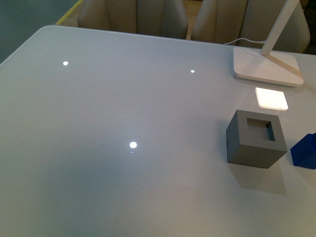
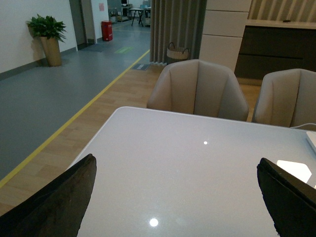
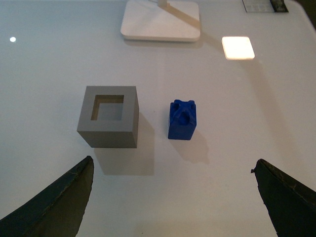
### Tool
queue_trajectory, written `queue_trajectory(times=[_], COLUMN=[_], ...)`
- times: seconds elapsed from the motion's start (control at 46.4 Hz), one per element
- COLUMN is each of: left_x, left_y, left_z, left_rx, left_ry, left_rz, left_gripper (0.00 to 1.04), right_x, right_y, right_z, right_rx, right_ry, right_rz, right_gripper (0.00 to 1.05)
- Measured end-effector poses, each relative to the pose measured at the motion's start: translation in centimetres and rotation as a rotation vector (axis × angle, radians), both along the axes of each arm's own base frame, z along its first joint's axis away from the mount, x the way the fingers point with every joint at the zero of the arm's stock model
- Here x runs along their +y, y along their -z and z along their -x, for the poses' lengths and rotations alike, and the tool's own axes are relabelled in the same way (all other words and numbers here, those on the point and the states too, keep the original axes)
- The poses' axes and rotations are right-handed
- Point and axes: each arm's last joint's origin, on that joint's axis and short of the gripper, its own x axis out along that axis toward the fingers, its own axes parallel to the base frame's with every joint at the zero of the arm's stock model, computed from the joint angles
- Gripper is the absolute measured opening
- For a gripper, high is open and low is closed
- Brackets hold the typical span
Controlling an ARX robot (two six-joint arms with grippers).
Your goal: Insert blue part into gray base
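Note:
The gray base (image 1: pixel 256 139) is a matte cube with a square hole in its top, standing on the white table at the right. The blue part (image 1: pixel 304 151) stands just right of it, cut by the frame edge. In the right wrist view the gray base (image 3: pixel 109 116) and the blue part (image 3: pixel 182 119) stand side by side, a small gap between them, the blue part upright with its knob on top. My right gripper (image 3: pixel 173 197) is open and empty, short of both. My left gripper (image 2: pixel 175 197) is open and empty over bare table. Neither arm shows in the front view.
A white lamp foot (image 1: pixel 267 66) with a slanted arm stands at the back right, its bright reflection (image 1: pixel 271 98) on the table behind the cube. Beige chairs (image 1: pixel 133 17) stand along the table's far edge. The table (image 1: pixel 123 123) extends wide to the left.

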Motion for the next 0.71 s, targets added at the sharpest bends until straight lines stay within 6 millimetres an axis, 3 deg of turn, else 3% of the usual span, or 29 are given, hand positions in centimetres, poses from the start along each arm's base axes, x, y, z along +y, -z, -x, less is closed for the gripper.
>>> queue_trajectory(times=[0.129, 0.237, 0.28, 0.474, 0.581, 0.711], left_x=[0.0, 0.0, 0.0, 0.0, 0.0, 0.0], left_y=[0.0, 0.0, 0.0, 0.0, 0.0, 0.0], left_z=[0.0, 0.0, 0.0, 0.0, 0.0, 0.0], left_rx=[0.000, 0.000, 0.000, 0.000, 0.000, 0.000], left_ry=[0.000, 0.000, 0.000, 0.000, 0.000, 0.000], left_rz=[0.000, 0.000, 0.000, 0.000, 0.000, 0.000], left_gripper=[0.97, 0.97, 0.97, 0.97, 0.97, 0.97], right_x=[-1.2, -3.4, -4.9, -8.8, -9.4, -8.5], right_y=[-1.3, -1.8, -1.3, 1.5, 3.6, 6.0], right_z=[-2.7, -6.2, -8.4, -14.7, -17.1, -19.2], right_rx=[0.062, 0.158, 0.227, 0.448, 0.552, 0.654], right_ry=[0.002, -0.005, 0.002, 0.002, -0.032, -0.097], right_rz=[-0.055, -0.093, -0.108, -0.175, -0.183, -0.150], right_gripper=[0.96, 0.96, 0.96, 0.96, 0.96, 0.96])
